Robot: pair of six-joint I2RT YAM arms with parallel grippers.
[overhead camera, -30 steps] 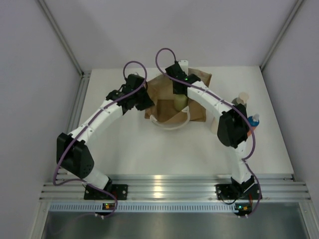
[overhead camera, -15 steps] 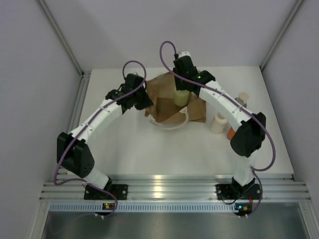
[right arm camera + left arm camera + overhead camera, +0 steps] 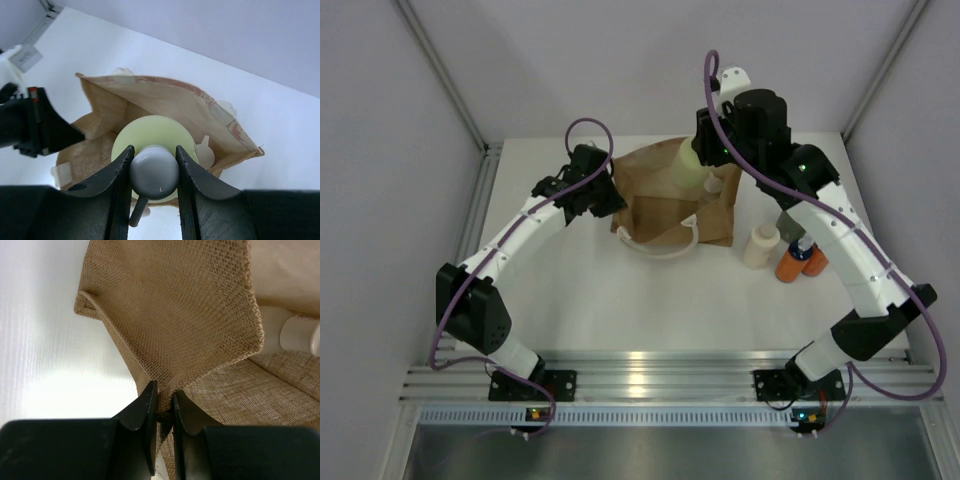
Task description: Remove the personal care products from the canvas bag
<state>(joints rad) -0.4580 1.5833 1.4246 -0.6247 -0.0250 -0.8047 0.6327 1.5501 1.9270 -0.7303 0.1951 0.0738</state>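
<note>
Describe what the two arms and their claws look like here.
Both the left arm and right arm have white links between bulky black joint housings, with a purple cable running along each and looping free near the wrist. The left claw and right claw each have two flat, black, tapered fingers. A small green light glows on the right arm.

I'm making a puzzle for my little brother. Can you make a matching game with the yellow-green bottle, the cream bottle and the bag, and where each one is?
Things:
1. yellow-green bottle
2. cream bottle
3. canvas bag

Places:
A. edge pinched in the left end effector
B. on the table beside two orange bottles
C. held by its cap in the right end effector, above the bag

Pairs: 1-C, 2-B, 3-A
</note>
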